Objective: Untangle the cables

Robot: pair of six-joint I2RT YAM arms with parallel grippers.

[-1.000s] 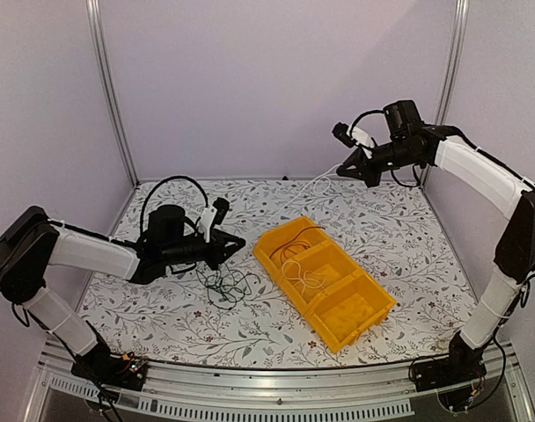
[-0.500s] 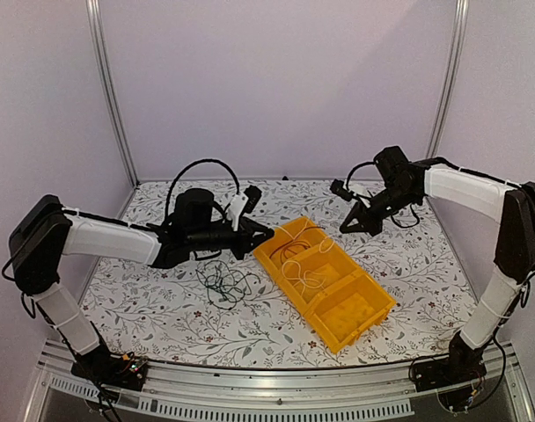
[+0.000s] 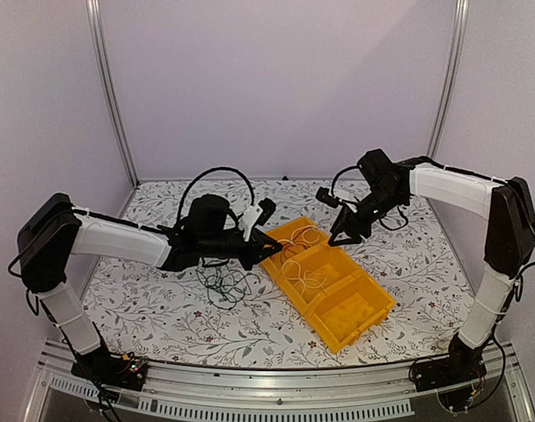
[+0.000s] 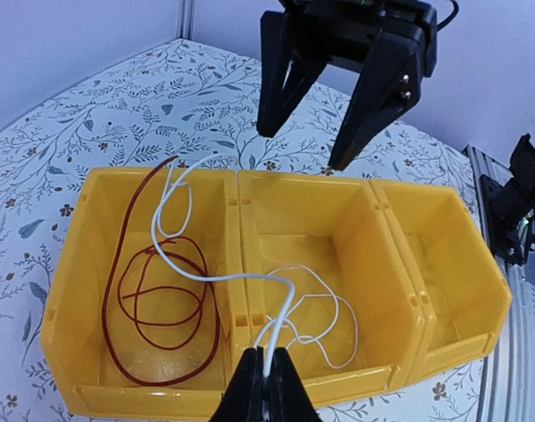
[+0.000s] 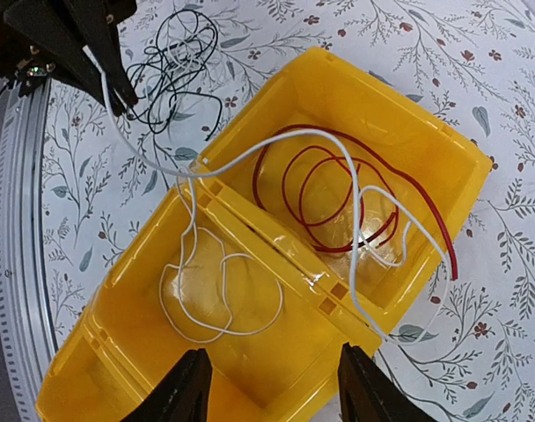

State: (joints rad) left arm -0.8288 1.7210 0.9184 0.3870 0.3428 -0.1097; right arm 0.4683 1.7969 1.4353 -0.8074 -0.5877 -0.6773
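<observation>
L gripper (image 4: 267, 385) clamped on white cable (image 4: 281, 318), now fwd at yellow tray (image 4: 465, 272); R gripper (image 5: 272, 387) spread wide, dropped, prob. just over it.

Twin builds. Left robot arm (image 3: 118, 242) and right robot arm (image 3: 448, 189): glossy white tubular link covers, matte black joint housings between, black elbow and shoulder blocks. Thick black rubber cord (image 3: 216, 171) arching off left wrist; smaller black cord loop (image 3: 340, 173) at right wrist. Small white plastic block (image 3: 248, 220) clipped on left wrist. Left jaws: black, flat-sided, tapering to narrow tips. Right jaws: black angular wedges, wide at root, pointed at ends, small bright screw heads (image 4: 406, 77) on one side face. Black left base mount (image 3: 118, 369) with reddish-orange wiring bits; black right base mount (image 3: 443, 374) with dark cords.
</observation>
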